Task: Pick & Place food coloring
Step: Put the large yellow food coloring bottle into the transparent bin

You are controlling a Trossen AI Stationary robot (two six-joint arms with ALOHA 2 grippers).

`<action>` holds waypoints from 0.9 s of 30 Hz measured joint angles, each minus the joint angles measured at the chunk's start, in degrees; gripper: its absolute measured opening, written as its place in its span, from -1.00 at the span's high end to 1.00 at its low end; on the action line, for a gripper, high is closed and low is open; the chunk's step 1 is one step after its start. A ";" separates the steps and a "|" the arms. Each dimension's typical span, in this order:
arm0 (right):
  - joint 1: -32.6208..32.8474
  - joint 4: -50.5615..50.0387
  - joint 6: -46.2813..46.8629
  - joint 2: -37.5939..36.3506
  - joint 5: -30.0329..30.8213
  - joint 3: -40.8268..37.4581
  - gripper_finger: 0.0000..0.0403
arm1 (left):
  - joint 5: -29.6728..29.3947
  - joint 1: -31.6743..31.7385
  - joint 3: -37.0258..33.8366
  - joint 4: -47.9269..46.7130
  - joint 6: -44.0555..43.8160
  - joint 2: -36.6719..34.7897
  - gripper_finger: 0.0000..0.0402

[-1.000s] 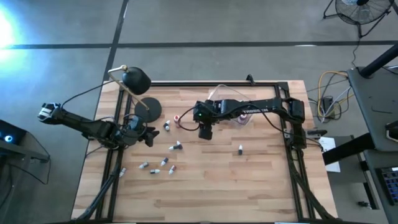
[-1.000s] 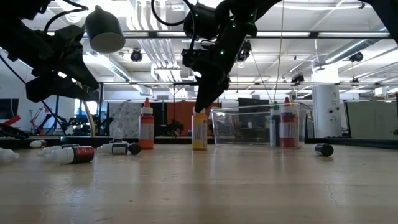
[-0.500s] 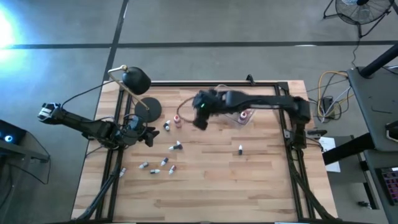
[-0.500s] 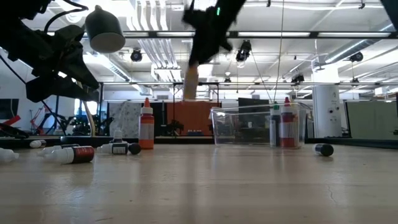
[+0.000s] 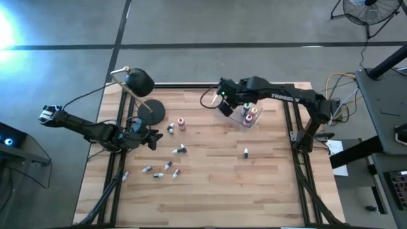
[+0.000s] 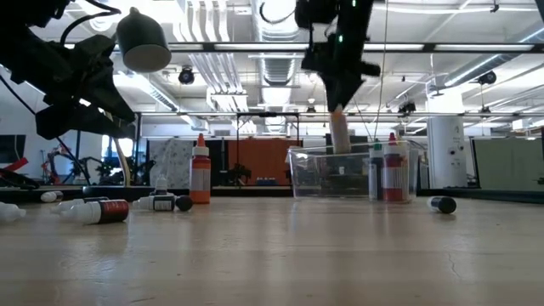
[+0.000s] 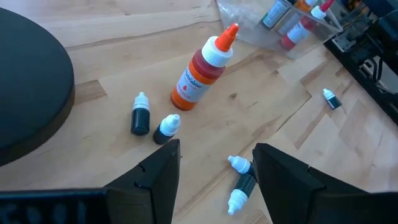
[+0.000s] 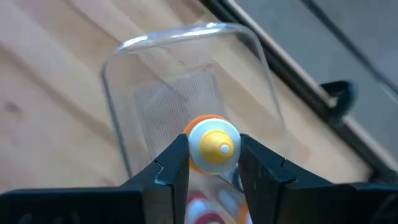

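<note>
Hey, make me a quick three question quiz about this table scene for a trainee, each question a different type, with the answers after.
1. True or false: the right gripper is shut on a yellow-capped bottle.
2. The clear tub already holds: A) no bottles, B) a few upright bottles, C) the lamp.
3. Fill in: beside the lamp base, the orange bottle stands ____ on the table.

Key: 1 true; 2 B; 3 upright.

I see the wood counter w/ lamp base at back-left, clear tub back-center, small bottles scattered left-center, one bottle alone.
</note>
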 joint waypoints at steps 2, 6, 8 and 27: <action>-1.53 4.82 1.98 -0.35 -0.33 -4.34 0.49 | -0.06 0.00 0.00 0.06 -0.21 -0.02 0.12; -4.43 10.74 4.48 -0.73 -0.53 -9.66 0.49 | -0.06 0.00 0.00 0.04 -0.27 -0.02 0.12; -5.01 12.39 6.28 -0.35 -1.02 -11.38 0.49 | -0.06 -0.02 0.00 0.06 -0.37 0.00 0.12; -8.11 16.59 6.24 0.10 -1.93 -17.59 0.16 | -0.04 0.00 0.00 0.06 -1.63 -0.02 0.12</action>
